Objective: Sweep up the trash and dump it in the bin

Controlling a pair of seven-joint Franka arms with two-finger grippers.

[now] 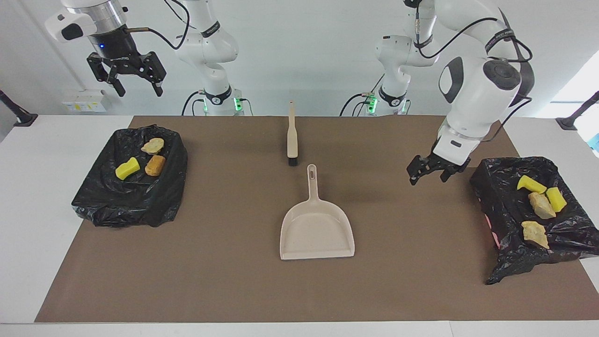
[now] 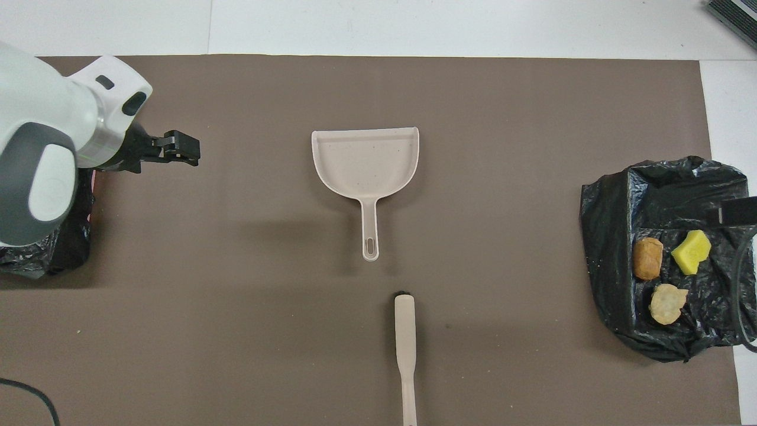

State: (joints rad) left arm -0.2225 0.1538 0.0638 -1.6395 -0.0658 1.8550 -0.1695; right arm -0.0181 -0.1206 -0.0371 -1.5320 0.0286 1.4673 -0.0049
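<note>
We saw the left tool [image 1: 426, 171], jaws apart and empty, hanging over the mat just beside the bin [image 1: 496, 187] at its own end, where four scraps of trash [image 1: 538, 206] already lay, while the right tool [image 1: 126, 77] waited high over the other bin [image 1: 121, 206], jaws spread, three scraps [image 1: 140, 161] in it. The dustpan [image 1: 317, 229] lay mid-worktop, handle pointing toward the robots, in line with the brush [image 1: 292, 135], toward the right arm's end from the left tool. Overhead, the left arm hid its bin's scraps and the right tool was mostly out of sight; the facing view showed both.
</note>
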